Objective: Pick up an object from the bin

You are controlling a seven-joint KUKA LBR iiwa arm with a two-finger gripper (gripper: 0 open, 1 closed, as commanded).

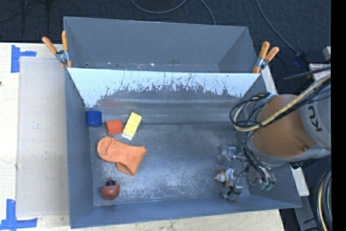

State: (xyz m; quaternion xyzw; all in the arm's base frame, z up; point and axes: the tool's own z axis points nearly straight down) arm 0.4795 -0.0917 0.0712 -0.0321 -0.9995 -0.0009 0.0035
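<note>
- The bin [162,57] sits on a pale board with dark carpet behind it. Its grey floor is scuffed and mostly bare, and sloping walls close it in on all four sides.
- Your gripper [231,177] is low in the near right corner, over bare floor, with nothing under or between its jaws that you can make out. The wiring around its tip hides whether the jaws are wide or narrow, so you cannot tell.
- Everything worth picking lies well away from the jaws, across the floor toward the view's left. The things are loosely spread rather than heaped, so each has some clear floor beside it.
- Farthest from the jaws is a blue block [93,118], close against the left wall. Next to it are a red block [114,127] and a yellow block [132,125], and these two look to be touching.
- Nearest the jaws is the orange cloth [121,154], lying flat and rumpled just below the blocks. It probably gives the easiest pinch.
- A small dark red thing [110,190] sits apart near the front wall, where the slope likely crowds an approach.
- Between the jaws and the cloth the floor is open, so a straight sweep across looks clear.
- Mind the right and front walls right beside the gripper. Lifting before you travel seems wise.
</note>
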